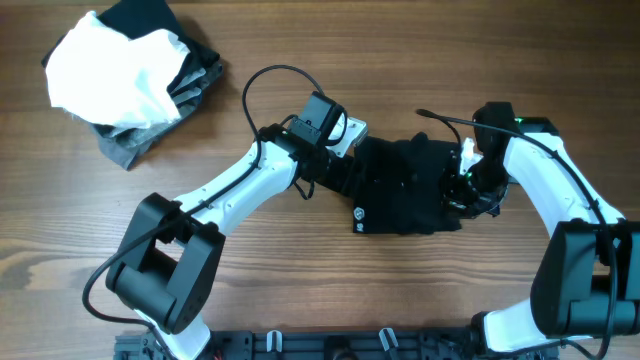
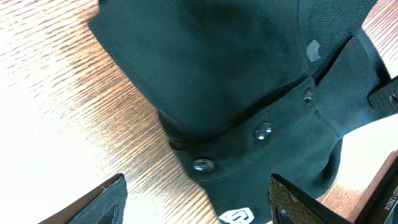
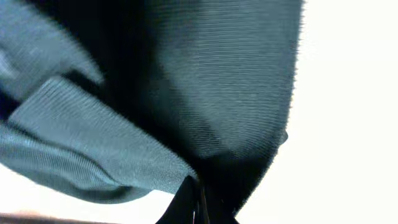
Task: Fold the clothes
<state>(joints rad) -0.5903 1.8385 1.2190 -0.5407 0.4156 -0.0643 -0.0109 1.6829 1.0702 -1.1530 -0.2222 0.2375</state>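
A black polo shirt [image 1: 405,187] lies bunched in the middle of the wooden table. My left gripper [image 1: 335,172] is open at the shirt's left edge; in the left wrist view its fingers [image 2: 199,205] straddle the buttoned collar [image 2: 261,132] and a white logo tag [image 2: 236,216]. My right gripper [image 1: 468,188] is at the shirt's right edge. In the right wrist view its fingers [image 3: 196,205] are shut on the dark fabric [image 3: 205,81], which is lifted and fills the view.
A pile of clothes [image 1: 130,75], white on top of grey and black ones, sits at the back left corner. Bare wooden table [image 1: 300,290] lies in front of the shirt.
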